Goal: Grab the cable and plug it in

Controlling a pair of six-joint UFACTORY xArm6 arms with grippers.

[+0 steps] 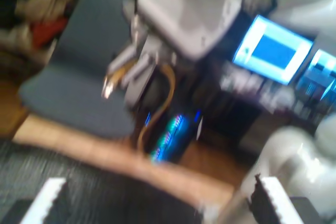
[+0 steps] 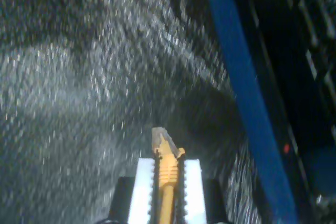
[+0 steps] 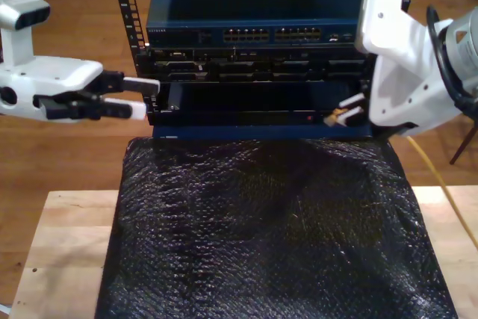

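The yellow-orange cable (image 2: 167, 182) is clamped between the white pads (image 2: 143, 192) of my second gripper (image 2: 167, 169), and its clear plug (image 2: 160, 137) sticks out past the fingertips. In the exterior view my second gripper (image 3: 345, 116) hangs at the exterior view's right, in front of the rack's lower shelf, with the plug (image 3: 332, 119) pointing at the rack and the cable (image 3: 437, 181) trailing down behind the arm. My first gripper (image 3: 148, 97) is open at the exterior view's left by the rack post. Its wrist view looks across at the second gripper (image 1: 123, 77) and the cable loop (image 1: 167, 95).
A blue network switch (image 3: 250, 35) with rows of ports sits on top of the rack (image 3: 224, 72). A black mat (image 3: 269, 229) covers the wooden table (image 3: 60, 259) in front. A blue rack edge (image 2: 236, 87) runs beside the plug.
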